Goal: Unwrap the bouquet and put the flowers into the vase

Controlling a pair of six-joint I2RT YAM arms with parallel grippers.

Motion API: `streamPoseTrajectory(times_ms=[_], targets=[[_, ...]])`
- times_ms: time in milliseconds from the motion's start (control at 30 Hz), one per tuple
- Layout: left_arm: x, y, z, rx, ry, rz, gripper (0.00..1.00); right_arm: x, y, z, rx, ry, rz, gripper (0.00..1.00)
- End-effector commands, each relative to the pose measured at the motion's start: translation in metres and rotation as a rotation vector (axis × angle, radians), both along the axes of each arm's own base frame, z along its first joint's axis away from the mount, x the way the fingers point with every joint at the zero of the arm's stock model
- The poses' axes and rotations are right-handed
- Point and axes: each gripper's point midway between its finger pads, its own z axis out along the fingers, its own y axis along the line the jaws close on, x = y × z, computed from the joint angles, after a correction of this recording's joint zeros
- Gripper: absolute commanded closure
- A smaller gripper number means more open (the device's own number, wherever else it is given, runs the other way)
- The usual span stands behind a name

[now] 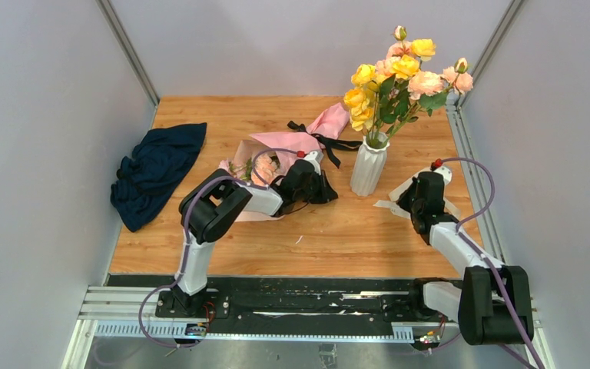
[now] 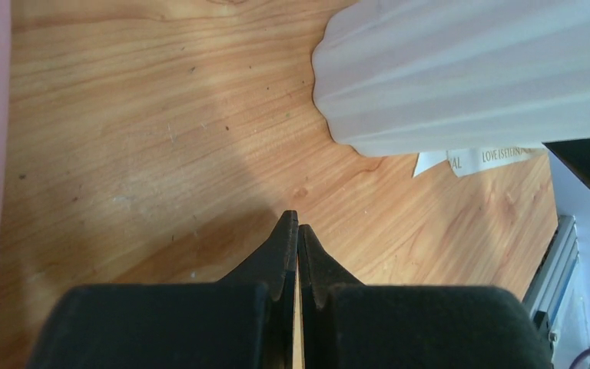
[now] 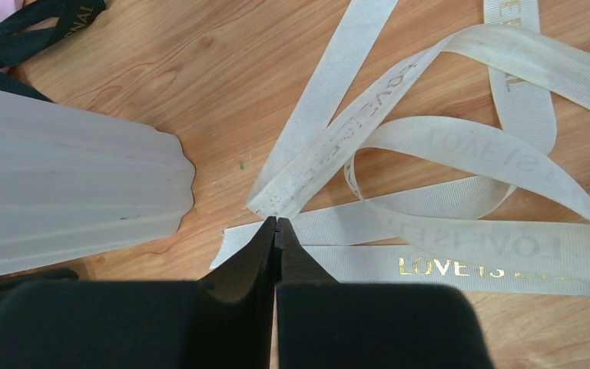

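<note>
White vase [image 1: 369, 171] near closed left end effector [image 2: 297, 224]

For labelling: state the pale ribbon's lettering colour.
Gold lettering on the cream ribbon; clearest in right wrist view.

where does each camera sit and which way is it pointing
Top external: above and behind the arms, looking down on the wooden table; the left arm and right arm show whole, bases at the bottom edge.
Left wrist: on the left arm's wrist, low over the table, facing the vase; the shut left hand fills the bottom.
Right wrist: on the right arm's wrist, facing cream ribbon on the table; the shut right hand shows at the bottom.
Shared: both wrist views catch the vase's ribbed foot, from opposite sides.
</note>
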Motion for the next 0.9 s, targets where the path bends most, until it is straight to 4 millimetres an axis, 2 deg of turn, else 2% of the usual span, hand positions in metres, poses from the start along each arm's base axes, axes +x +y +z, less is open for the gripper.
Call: streamPoseTrajectory(times_ms=[0,267,467,867], targets=[[0.009,-0.015,0.002,-0.027,-0.019,0.0,1.0,0.005,0.001,0.001,0.019,-0.01,0.008,1.0],[0.019,-0.029,-0.009,-0.047,0.011,0.004,1.0,0.01,0.004,-0.007,0.03,0.019,0.015,1.0],[0.024,-0.039,-0.017,-0.068,0.046,0.004,1.0,0.01,0.002,-0.006,0.022,0.019,0.012,1.0],[0.036,-0.06,-0.02,-0.121,0.081,0.002,1.0,0.014,0.001,-0.004,0.01,0.021,0.015,1.0]])
